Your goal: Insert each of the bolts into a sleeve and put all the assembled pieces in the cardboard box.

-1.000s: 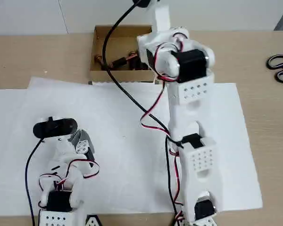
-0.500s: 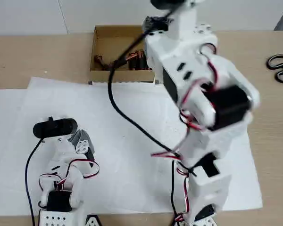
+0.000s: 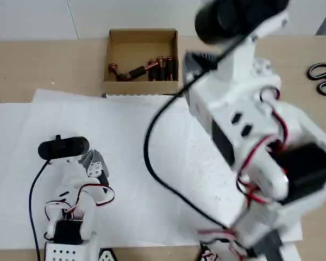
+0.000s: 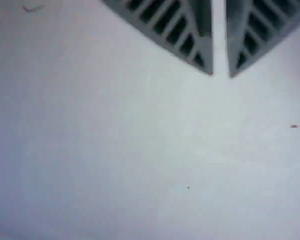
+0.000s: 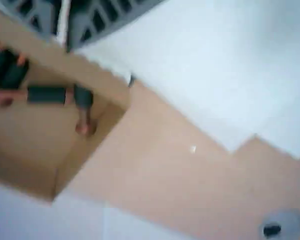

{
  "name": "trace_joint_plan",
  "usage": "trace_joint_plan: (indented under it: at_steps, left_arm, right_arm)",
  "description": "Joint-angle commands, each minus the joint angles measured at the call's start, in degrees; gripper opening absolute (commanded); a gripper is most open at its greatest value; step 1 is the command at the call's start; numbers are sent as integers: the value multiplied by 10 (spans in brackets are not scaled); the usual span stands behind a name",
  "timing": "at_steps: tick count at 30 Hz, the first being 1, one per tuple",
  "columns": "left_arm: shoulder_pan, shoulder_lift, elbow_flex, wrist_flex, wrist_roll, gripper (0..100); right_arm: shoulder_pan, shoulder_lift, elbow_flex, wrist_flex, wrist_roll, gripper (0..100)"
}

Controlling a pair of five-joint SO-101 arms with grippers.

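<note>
The cardboard box (image 3: pixel 106 60) stands at the back of the table and holds several bolts pushed into dark sleeves (image 3: pixel 146 69). In the right wrist view the same pieces (image 5: pixel 47 94) lie inside the box wall (image 5: pixel 100 80). My right gripper (image 5: pixel 67 47) hangs shut and empty above the box's edge, on an arm raised high over the table's right half. My left gripper (image 3: pixel 95 163) rests low on the white paper at the front left. Its fingers (image 4: pixel 205 55) are shut with only a thin slit between them and nothing held.
A large white paper sheet (image 3: pixel 141 141) covers the middle of the wooden table. Scissors (image 3: pixel 323 76) lie at the far right edge. The raised right arm hides much of the paper's right side.
The right arm has lifted and pulled back from the box toward the front right, uncovering the box's contents. The left arm has not moved.
</note>
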Motion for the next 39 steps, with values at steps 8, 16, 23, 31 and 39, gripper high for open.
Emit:
trace_joint_plan:
  at_steps: [8, 16, 23, 31, 39]
  left_arm:
    - [2, -7, -2, 4, 2, 6]
    - [2, -7, -2, 4, 2, 6]
    - [2, -7, -2, 4, 2, 6]
    - [2, -7, -2, 4, 2, 6]
    - [2, -7, -2, 4, 2, 6]
  right_arm:
    - [145, -305, 434, -14, -7, 3]
    - [190, -586, 807, -89, -3, 3]
    - [189, -865, 1065, -128, -1, 3]
    - [191, -865, 1126, -131, -16, 3]
    - [188, -872, 1175, -159, -4, 3]
